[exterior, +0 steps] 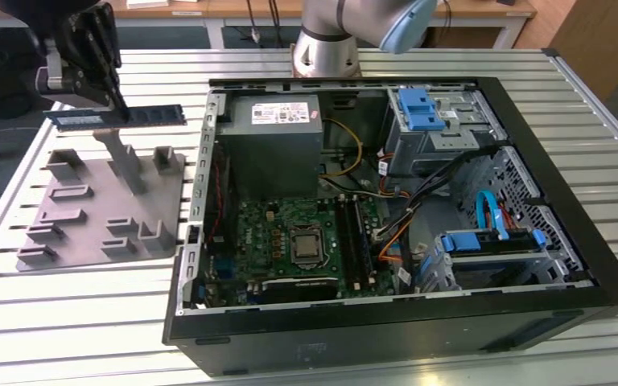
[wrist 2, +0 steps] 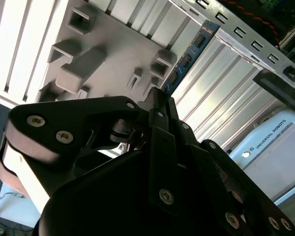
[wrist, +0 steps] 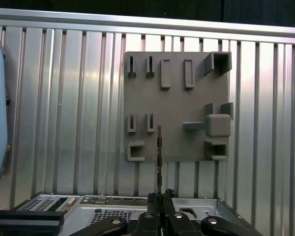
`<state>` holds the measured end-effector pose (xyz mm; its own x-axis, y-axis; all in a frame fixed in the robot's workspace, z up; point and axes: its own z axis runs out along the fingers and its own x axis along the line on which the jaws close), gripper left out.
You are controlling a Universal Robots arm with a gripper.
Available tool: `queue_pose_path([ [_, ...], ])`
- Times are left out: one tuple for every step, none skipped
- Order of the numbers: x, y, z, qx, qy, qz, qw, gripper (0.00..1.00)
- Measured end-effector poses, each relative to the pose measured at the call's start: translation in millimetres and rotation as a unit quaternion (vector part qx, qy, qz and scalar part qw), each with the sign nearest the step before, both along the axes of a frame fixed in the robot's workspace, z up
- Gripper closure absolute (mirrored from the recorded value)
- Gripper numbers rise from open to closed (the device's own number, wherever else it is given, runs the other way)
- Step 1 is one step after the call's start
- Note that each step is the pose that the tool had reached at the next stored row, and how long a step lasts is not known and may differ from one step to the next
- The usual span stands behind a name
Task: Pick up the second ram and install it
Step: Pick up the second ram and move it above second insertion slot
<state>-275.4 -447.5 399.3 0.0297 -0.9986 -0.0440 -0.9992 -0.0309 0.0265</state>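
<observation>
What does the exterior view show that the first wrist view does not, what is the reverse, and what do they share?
Exterior view: the motherboard and blue drive latches inside the open computer case. First wrist view: the grey fixture squarely from above, the second ram edge-on as a thin line. Shared: the gripper shut on the ram above the fixture, on the slatted table.

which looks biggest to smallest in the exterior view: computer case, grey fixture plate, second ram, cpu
1. computer case
2. grey fixture plate
3. second ram, held above the plate, so perhaps nearer the camera
4. cpu
</observation>
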Motion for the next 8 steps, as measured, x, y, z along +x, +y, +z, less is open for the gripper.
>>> queue_pose_path([
  [2.0,0.0,0.0,0.0,0.0,0.0,1.0,0.86],
  [4.1,0.0,0.0,0.0,0.0,0.0,1.0,0.86],
  [6.3,0.0,0.1,-0.0001,0.0001,0.0,1.0,0.86],
  [8.5,0.0,0.0,0.0,0.0,0.0,1.0,0.86],
  [10.6,0.0,0.1,-0.0001,0.0001,0.0,1.0,0.86],
  [12.7,0.0,0.1,-0.0001,0.0,0.0,1.0,0.86],
  [14.7,0.0,0.0,0.0,0.0,0.0,1.0,0.86],
  [16.7,0.0,0.0,0.0,0.0,0.0,1.0,0.86],
])
